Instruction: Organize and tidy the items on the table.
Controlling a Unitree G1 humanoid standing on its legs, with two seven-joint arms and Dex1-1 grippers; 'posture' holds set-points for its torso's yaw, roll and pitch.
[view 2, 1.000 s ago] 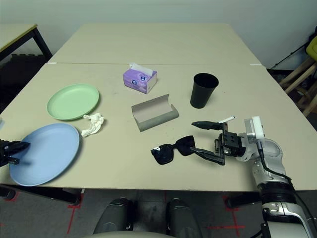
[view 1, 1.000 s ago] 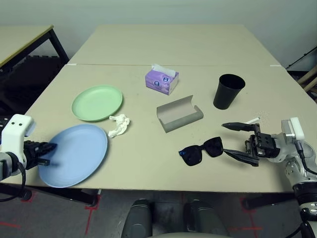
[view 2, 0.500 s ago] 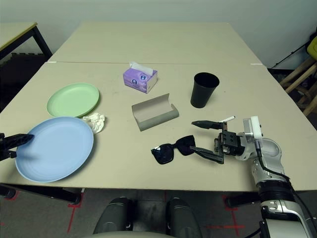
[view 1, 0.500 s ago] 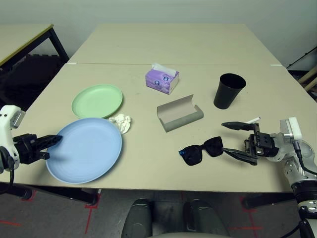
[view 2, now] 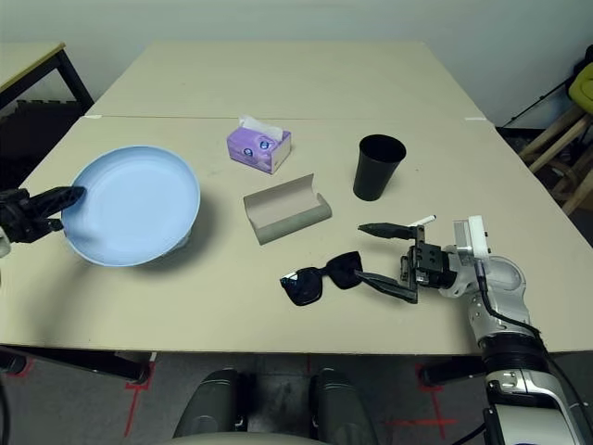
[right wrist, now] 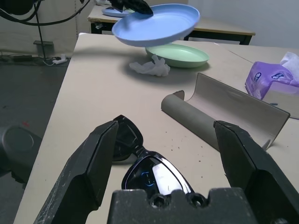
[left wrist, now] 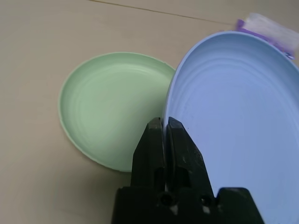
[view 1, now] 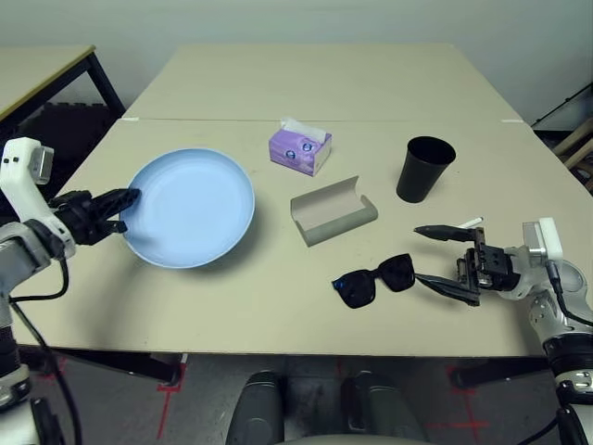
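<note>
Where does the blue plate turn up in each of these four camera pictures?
Left eye view: blue plate, left of centre, edge pinched by left gripper.
Right eye view: far left.
Left wrist view: right half.
Right wrist view: top centre, raised above green plate.
Shared landmark: purple tissue box.

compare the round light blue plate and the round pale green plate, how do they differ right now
The round light blue plate is lifted off the beige table, pinched at its rim by the left gripper; the round pale green plate lies flat on the table. The blue one hangs tilted above the green one, partly covering it. The green plate is held by nothing. Both are shallow, round and empty.
</note>
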